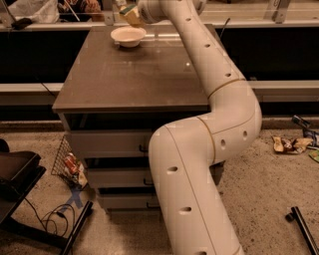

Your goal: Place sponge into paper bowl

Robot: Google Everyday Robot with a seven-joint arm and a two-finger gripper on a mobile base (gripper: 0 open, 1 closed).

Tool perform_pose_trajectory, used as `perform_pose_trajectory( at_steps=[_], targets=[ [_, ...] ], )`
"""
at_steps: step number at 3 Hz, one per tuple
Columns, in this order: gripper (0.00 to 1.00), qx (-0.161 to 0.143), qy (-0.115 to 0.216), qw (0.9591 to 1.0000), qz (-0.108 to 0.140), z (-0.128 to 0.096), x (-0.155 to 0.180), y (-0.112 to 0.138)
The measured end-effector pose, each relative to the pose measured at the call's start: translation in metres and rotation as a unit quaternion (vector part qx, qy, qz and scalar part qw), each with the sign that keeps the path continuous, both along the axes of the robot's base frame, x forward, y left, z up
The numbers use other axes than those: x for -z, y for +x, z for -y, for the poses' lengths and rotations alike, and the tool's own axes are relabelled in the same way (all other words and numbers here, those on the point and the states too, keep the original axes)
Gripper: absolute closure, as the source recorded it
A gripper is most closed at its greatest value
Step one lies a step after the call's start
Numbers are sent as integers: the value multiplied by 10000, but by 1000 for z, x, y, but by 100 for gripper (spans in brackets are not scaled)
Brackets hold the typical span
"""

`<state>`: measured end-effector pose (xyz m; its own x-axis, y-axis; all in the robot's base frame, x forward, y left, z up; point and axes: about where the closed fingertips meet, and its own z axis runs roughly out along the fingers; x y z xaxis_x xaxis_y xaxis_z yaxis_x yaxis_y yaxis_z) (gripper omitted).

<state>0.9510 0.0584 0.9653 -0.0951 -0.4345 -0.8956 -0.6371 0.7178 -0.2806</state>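
The paper bowl (pixel 128 36) is off-white and round, standing near the far left corner of the brown cabinet top (pixel 134 74). My gripper (pixel 130 11) is at the far edge of the cabinet, just above the bowl's far right rim. It is shut on the sponge (pixel 131 16), whose pale yellow foam and a bit of dark green top show. The sponge hangs in the air just above and behind the bowl, not touching it. My white arm (pixel 209 124) reaches over the right side of the cabinet top.
The cabinet has drawers (pixel 104 144) in front. A wire basket with wrappers (pixel 70 164) leans at its lower left. A dark cart (pixel 15 174) and cables stand at left. Litter (pixel 291 144) lies on the floor at right. A railing (pixel 249 22) runs behind.
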Motion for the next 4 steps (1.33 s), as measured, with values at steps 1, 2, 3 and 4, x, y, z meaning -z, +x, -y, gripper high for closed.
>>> perform_pose_trajectory(
  at_steps=[1,2,3,4],
  targets=[
    [100,11,253,9996,148,-19,7,13],
    [100,83,346,9990,256,-28,9,22],
    [100,373,220,9985,320,-31,20,35],
    [100,597,178,9973,388,-36,30,47]
  ],
)
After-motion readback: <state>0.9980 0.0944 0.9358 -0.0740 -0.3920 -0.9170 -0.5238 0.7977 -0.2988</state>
